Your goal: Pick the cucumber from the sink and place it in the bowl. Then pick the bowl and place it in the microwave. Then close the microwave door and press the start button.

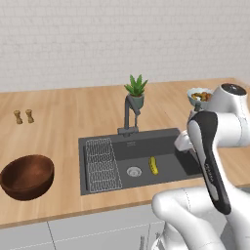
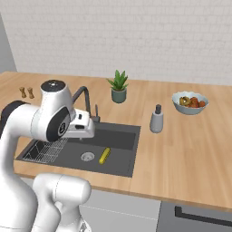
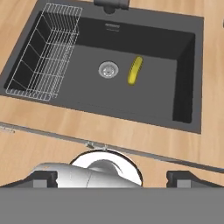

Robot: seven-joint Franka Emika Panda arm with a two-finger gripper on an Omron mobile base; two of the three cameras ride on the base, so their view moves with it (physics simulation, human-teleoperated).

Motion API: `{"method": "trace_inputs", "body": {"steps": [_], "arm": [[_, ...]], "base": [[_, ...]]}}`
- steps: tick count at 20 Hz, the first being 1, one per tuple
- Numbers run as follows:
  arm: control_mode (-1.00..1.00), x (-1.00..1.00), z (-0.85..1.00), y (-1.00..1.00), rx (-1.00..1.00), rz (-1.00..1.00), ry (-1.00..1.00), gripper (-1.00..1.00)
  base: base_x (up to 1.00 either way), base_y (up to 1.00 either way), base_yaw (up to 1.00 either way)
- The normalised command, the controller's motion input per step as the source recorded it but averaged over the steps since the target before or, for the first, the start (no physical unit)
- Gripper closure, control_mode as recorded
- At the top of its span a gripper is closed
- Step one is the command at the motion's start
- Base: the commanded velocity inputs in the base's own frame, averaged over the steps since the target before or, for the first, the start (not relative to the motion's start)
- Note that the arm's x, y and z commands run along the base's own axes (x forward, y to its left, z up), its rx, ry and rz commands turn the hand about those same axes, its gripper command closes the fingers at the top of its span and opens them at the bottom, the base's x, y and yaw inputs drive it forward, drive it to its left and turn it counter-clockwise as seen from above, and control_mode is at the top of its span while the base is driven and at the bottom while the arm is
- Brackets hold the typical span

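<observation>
a: claw first. gripper [image 3: 111, 177] hangs above the sink [image 3: 186, 65], jaws spread wide apart, holding nothing. the two dark fingertips [image 3: 43, 178] sit far from each other at the bottom of the hand view.

b: cucumber?

a: cucumber [image 3: 135, 70] lies flat on the sink floor, just beside the round drain [image 3: 108, 69], on the side away from the wire rack [image 3: 43, 52]. nothing touching it. from the left base view it's the small yellow stick [image 1: 153, 165] right of the drain, faucet [image 1: 130, 114] behind it.

b: how will it handle?

a: my guess: light, stiff, smooth skin so maybe a bit slippery. short and slightly curved, could roll if nudged. best taken across the middle, jaws closing on its narrow width, coming straight down.

b: fragile?

a: doesn't look it. bigger risk is fingertips hitting the basin floor since it lies so low.

b: the bowl?

a: bowl [image 1: 27, 177] is on the counter [image 1: 73, 117] left of the sink, well apart from the cucumber, upright. looks empty.

b: stage?

a: first pick not yet done, i'd say.
</observation>
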Motion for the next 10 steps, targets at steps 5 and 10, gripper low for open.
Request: {"method": "trace_inputs", "body": {"steps": [5, 10], "arm": [[-1.0, 0.45, -0.5, -0.05, -0.02, 0.0, 0.03, -1.0], [-1.0, 0.4, -0.49, -0.21, 0.0, 0.0, 0.04, -1.0]], "base": [[0.0, 0.0, 0.0], [0.0, 0.0, 0.0]]}}
